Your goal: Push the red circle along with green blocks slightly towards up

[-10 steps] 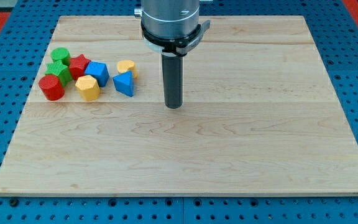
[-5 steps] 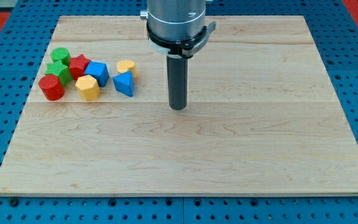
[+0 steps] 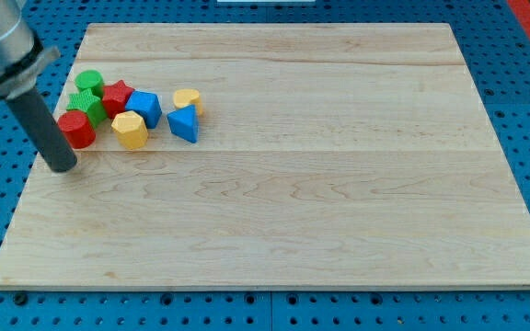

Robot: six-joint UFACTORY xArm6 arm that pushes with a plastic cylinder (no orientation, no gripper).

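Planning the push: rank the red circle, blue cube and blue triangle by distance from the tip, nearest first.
From my tip:
1. red circle, just up-right of it.
2. blue cube, mid-cluster.
3. blue triangle, cluster's right end.

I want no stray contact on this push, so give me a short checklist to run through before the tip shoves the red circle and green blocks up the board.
1. My tip below the red circle, toward the view's bottom-left: ok.
2. Tip exactly under the circle's middle: not ok, it sits slightly left.
3. Green blocks directly above the circle, in the push line: ok.
4. Red star clear of the greens: not ok, it touches them.
5. Bare board above the greens: ok.
6. Tip already touching the circle: cannot tell.
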